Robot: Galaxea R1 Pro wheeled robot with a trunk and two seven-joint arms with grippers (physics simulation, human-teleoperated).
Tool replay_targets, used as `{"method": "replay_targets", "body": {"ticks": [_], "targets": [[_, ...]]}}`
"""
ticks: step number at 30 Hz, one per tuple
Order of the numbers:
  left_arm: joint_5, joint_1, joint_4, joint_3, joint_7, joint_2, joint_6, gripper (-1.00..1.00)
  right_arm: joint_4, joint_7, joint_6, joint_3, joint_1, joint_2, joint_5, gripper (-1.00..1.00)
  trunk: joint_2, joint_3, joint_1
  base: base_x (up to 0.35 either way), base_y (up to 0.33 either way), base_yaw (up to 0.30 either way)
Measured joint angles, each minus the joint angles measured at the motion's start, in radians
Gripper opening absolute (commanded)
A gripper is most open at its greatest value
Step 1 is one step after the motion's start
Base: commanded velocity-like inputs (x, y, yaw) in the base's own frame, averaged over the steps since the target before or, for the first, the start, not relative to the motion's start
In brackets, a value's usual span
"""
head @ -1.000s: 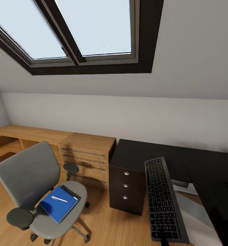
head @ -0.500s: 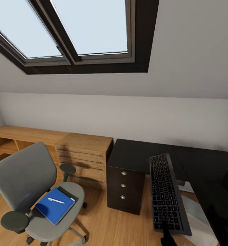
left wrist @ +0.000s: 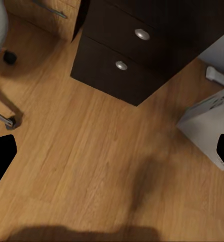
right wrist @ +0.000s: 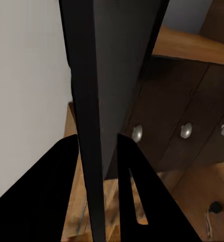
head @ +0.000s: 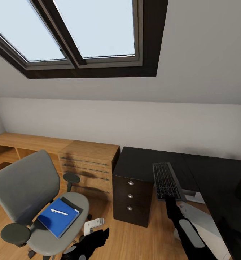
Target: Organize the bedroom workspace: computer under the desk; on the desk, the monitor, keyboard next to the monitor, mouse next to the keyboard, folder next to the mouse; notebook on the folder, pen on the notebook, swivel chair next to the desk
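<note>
My right gripper (head: 170, 200) is shut on the near end of the long black keyboard (head: 165, 180), which hangs over the front edge of the black desk (head: 142, 162) beside its drawer unit (head: 131, 196). In the right wrist view the keyboard (right wrist: 106, 75) runs edge-on between the black fingers (right wrist: 137, 196). The grey swivel chair (head: 25, 186) stands at the left. On its seat the blue notebook (head: 59, 217) lies on the grey folder (head: 73, 203), with the white pen (head: 58, 212) on top. The white computer (head: 207, 221) sits under the desk. My left gripper (left wrist: 112, 156) is open over the floor.
A light wooden dresser (head: 90, 164) with bar handles stands between the chair and the desk, joined to a low wooden bench (head: 23, 141) along the wall. Skylights (head: 80, 32) sit in the sloped ceiling. Wooden floor (left wrist: 91, 151) lies in front of the drawer unit (left wrist: 127, 55).
The view first swung slightly right, then held. The keyboard has moved forward and down toward the desk as my right arm stretched out. My left arm has come into view at the bottom.
</note>
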State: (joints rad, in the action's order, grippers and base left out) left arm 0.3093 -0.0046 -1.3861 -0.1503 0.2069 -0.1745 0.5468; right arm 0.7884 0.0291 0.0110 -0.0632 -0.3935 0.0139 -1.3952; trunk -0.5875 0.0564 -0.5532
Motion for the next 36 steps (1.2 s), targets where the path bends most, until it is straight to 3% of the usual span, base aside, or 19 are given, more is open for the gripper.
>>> {"method": "replay_targets", "body": {"ticks": [3,7,9,15,26,32,36], "targets": [[0.001,-0.001,-0.002,0.0,0.0,0.0,-0.001,1.0,-0.01,0.008,-0.007,-0.015,-0.008,0.002,-0.016,-1.0,0.0,0.0,0.0,0.0,0.0,0.0],[0.002,-0.001,0.0,-0.001,0.001,0.0,-0.001,1.0,-0.014,0.025,-0.011,-0.136,-0.011,-0.008,-0.024,-1.0,0.0,0.0,0.0,0.0,0.0,0.0],[0.002,-0.001,0.001,-0.001,0.001,0.0,0.0,1.0,-0.013,0.027,-0.011,-0.161,-0.011,-0.01,-0.031,-1.0,0.0,0.0,0.0,0.122,0.0,0.0],[0.002,-0.001,0.014,0.0,0.003,0.0,-0.001,1.0,-0.015,0.094,-0.01,-0.166,-0.011,-0.01,-0.036,-1.0,0.0,0.0,0.001,0.292,0.0,0.0],[0.0,-0.001,0.053,-0.002,0.007,0.0,-0.002,1.0,-0.017,0.099,-0.005,-0.166,-0.011,-0.007,-0.035,-1.0,0.0,0.0,0.001,0.327,-0.071,0.0],[-0.002,-0.001,0.077,-0.002,0.008,0.0,-0.004,1.0,-0.058,0.096,0.066,-0.17,-0.01,-0.004,-0.037,-1.0,0.0,0.0,0.001,0.325,-0.128,0.0],[-0.001,-0.001,0.077,-0.002,0.004,0.0,-0.004,1.0,-0.064,0.096,0.072,-0.166,-0.011,-0.004,-0.035,-1.0,0.0,0.0,0.0,0.137,-0.062,0.0]]}}
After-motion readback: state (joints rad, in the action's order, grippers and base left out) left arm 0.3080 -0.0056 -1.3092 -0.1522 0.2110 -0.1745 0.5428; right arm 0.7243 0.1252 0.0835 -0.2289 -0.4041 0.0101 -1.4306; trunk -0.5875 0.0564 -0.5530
